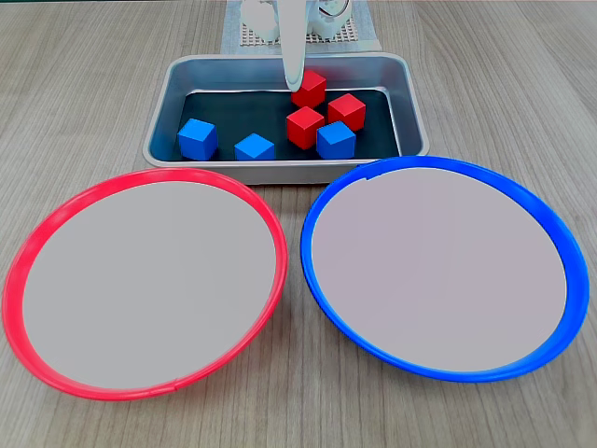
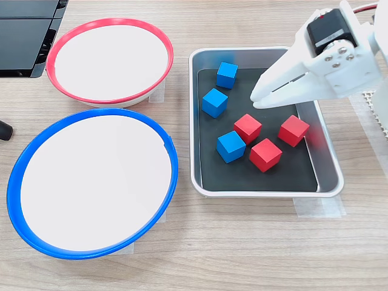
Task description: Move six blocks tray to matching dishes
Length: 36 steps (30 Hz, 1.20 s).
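Note:
The silver tray (image 1: pixel 413 107) (image 2: pixel 260 193) holds all six blocks. Three are blue (image 1: pixel 197 138) (image 1: pixel 254 147) (image 1: pixel 335 140) and three are red (image 1: pixel 305 127) (image 1: pixel 346 111) (image 1: pixel 309 89). In the other fixed view the blue ones (image 2: pixel 227 74) (image 2: pixel 214 102) (image 2: pixel 231 146) lie toward the dishes, the red ones (image 2: pixel 247 128) (image 2: pixel 265 154) (image 2: pixel 293 130) toward the arm. My white gripper (image 2: pixel 257 99) (image 1: pixel 294 80) hangs over the tray's middle, shut with nothing in it, tips above the black floor. The red-rimmed dish (image 1: pixel 145 280) (image 2: pixel 109 60) and blue-rimmed dish (image 1: pixel 438 266) (image 2: pixel 91 182) show bare pale faces.
The arm's base stands on a white mesh mat (image 1: pixel 359 35) behind the tray. A black device (image 2: pixel 24 36) sits by the red dish and a small black object (image 2: pixel 5 130) at the left edge. Tape strips (image 2: pixel 318 207) hold the tray to the wooden table (image 2: pixel 242 254).

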Available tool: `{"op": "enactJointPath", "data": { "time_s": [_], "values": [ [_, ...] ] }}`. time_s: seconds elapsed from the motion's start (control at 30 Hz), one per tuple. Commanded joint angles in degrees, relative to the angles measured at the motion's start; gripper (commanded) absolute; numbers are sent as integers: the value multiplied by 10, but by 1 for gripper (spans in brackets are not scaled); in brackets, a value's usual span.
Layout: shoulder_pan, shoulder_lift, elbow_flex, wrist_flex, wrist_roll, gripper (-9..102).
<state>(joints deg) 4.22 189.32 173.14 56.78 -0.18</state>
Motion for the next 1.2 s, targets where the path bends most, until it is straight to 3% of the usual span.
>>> {"op": "enactJointPath", "data": {
  "time_s": [0.0,1.17],
  "values": [
    [3,14,0,3,3,0],
    [-4,14,0,4,-4,2]
  ]
}}
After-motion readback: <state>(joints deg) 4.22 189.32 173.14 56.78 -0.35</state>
